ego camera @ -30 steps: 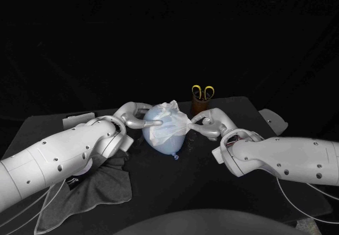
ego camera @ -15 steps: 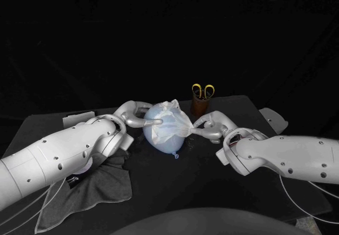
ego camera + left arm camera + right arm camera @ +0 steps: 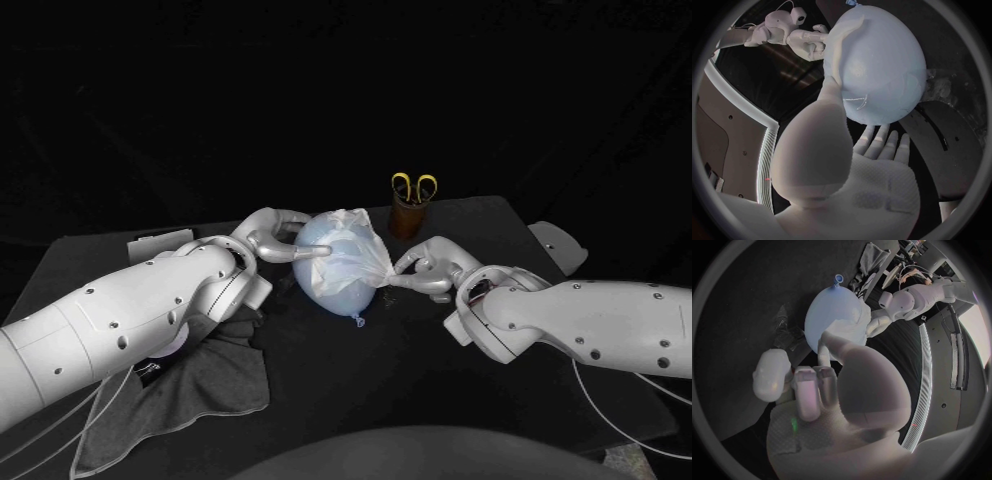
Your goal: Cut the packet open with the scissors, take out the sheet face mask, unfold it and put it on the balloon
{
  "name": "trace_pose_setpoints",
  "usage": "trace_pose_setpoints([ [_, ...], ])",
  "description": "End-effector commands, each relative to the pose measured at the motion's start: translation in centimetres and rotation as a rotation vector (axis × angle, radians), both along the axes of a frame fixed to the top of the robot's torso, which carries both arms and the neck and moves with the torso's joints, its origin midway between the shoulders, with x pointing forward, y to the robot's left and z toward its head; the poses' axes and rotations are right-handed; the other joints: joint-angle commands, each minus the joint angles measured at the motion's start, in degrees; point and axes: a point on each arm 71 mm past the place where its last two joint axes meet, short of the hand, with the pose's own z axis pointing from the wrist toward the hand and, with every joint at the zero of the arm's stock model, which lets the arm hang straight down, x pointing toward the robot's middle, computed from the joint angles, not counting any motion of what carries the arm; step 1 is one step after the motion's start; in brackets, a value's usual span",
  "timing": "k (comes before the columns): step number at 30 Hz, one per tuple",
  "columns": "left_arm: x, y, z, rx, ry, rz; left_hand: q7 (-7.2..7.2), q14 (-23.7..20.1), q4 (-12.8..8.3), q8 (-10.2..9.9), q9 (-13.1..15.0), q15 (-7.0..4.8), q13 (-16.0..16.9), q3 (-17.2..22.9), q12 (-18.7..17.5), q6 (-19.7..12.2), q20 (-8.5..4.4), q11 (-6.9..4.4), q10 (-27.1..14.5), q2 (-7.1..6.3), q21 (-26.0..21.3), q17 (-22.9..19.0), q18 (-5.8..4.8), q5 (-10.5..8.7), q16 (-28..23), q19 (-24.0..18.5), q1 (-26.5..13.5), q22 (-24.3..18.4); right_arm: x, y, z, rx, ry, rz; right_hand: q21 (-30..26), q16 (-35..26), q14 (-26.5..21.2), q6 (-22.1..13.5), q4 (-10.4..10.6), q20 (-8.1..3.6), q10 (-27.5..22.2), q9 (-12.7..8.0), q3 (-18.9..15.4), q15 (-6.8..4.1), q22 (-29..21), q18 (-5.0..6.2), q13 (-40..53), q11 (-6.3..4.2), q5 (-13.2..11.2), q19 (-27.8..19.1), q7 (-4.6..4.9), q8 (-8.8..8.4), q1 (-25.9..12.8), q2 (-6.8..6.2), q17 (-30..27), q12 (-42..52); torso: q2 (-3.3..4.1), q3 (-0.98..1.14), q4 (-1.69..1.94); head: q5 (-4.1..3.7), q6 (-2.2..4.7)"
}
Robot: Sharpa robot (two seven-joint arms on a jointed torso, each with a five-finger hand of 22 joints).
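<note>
Seemingly a robotics lab or test studio: black table (image 3: 433, 375) backed by black drapes (image 3: 346, 90), white robot arms (image 3: 606, 320) reaching over it.

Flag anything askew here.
The sheet mask sits bunched on one end of the balloon, not spread flat; the right hand pinches one corner pulled taut sideways, while the left hand holds the balloon.

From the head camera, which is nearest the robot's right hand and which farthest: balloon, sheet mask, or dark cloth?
1. sheet mask, pinched by the right hand.
2. balloon, just to its left.
3. dark cloth, far left, under the left arm.
</note>
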Motion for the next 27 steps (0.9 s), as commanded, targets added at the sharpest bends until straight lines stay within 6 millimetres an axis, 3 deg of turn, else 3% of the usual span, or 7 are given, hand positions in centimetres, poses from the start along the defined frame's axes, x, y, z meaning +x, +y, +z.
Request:
trace_pose_setpoints([
  [1,-0.1,0.0,-0.1,0.003,0.010,-0.008,7.74,0.3,-0.1,0.3,-0.1,-0.07,0.0,0.1,-0.3,-0.1,0.05,0.01,0.0,0.07,-0.1,0.0,0.80,-0.21,-0.4,0.3,0.5,-0.1,0.2,-0.4,-0.2,-0.011,-0.001,-0.022,-0.2,0.2,6.0,0.3,0.0,-0.07,6.0,1.0,0.3,-0.49,8.9,0.22,15.1,-0.44,0.2,0.0,-0.08,0.29,-0.1,-0.19,15.0,0.2,-0.01,-0.01,0.04,0.15,0.17],
  [8,-0.1,0.0,-0.1,0.004,0.011,-0.008,7.74,0.3,-0.1,0.3,-0.1,-0.07,0.0,0.1,-0.3,-0.1,0.05,0.01,0.0,0.07,-0.1,0.0,0.80,-0.21,-0.4,0.3,0.5,-0.1,0.6,-1.1,-0.2,0.007,-0.036,-0.082,-3.3,0.2,6.0,-2.2,1.0,0.07,2.5,0.8,-1.6,-0.21,8.0,0.71,10.6,0.05,0.2,-1.2,0.52,-0.71,-2.6,-2.31,15.0,-4.3,-0.03,0.00,0.02,0.23,0.13],
  [16,0.0,0.1,-0.2,0.006,0.012,-0.006,7.74,0.3,-0.1,0.3,-0.1,-0.07,0.0,0.1,-0.3,-0.1,0.05,0.01,0.0,0.07,-0.1,0.0,0.80,-0.21,-0.4,0.3,0.5,-0.1,0.8,-1.6,-0.1,0.009,-0.069,-0.096,-3.1,0.2,6.0,-2.0,0.3,0.26,2.3,0.8,-1.1,-0.11,8.1,0.67,10.4,0.03,0.2,-1.1,0.38,-0.61,-0.9,-1.33,15.0,-4.5,0.02,0.03,-0.01,0.31,0.16],
  [19,0.0,0.1,-0.2,0.006,0.012,-0.005,7.74,0.3,-0.1,0.3,-0.1,-0.07,0.0,0.1,-0.3,-0.1,0.05,0.01,0.0,0.07,-0.1,0.0,0.80,-0.21,-0.4,0.3,0.5,-0.1,0.7,-1.4,-0.1,0.013,-0.062,-0.079,-3.5,0.2,6.0,-2.2,0.4,0.27,2.1,0.8,-1.6,-0.08,8.0,0.76,10.1,0.16,0.2,-1.3,0.63,-0.73,-1.3,-1.83,15.0,-4.9,0.02,0.04,-0.01,0.31,0.16],
  [21,0.0,0.1,-0.2,0.006,0.012,-0.005,7.74,0.3,-0.1,0.3,-0.1,-0.07,0.0,0.1,-0.3,-0.1,0.05,0.01,0.0,0.07,-0.1,0.0,0.80,-0.21,-0.4,0.3,0.5,-0.1,0.7,-1.3,-0.1,0.015,-0.049,-0.068,-6.0,0.1,5.9,-4.4,1.4,0.65,0.2,0.2,-3.3,0.65,7.3,1.08,8.0,1.13,0.3,-2.3,1.85,-2.10,-3.4,-3.54,14.5,-7.1,0.01,0.01,-0.01,0.30,0.12],
  [23,0.0,0.1,-0.2,0.006,0.012,-0.005,7.74,0.3,-0.1,0.3,-0.1,-0.07,0.0,0.1,-0.3,-0.1,0.05,0.01,0.0,0.07,-0.1,0.0,0.80,-0.21,-0.4,0.3,0.5,-0.1,0.6,-1.3,-0.2,0.012,-0.030,-0.056,-10.0,-0.7,5.2,-8.7,2.6,1.71,-3.8,-0.7,-6.0,2.19,6.2,1.53,3.8,2.92,0.5,-4.1,3.87,-4.53,-5.3,-5.77,12.3,-11.7,-0.01,0.00,0.00,0.27,0.10],
  [27,0.0,0.0,-0.2,0.005,0.011,-0.007,7.72,0.3,-0.1,0.3,-0.1,-0.09,0.1,0.1,-0.3,-0.1,0.05,-0.01,0.1,0.07,-0.1,0.0,0.83,-0.21,-0.5,0.3,0.5,-0.1,0.3,-1.6,-0.4,-0.010,0.006,-0.048,-14.0,-1.6,4.3,-13.2,4.6,3.27,-7.5,-1.7,-9.5,3.75,5.0,2.12,0.3,4.55,1.2,-6.0,5.50,-6.84,-6.0,-6.74,10.0,-15.5,-0.04,-0.06,0.01,0.28,0.03],
])
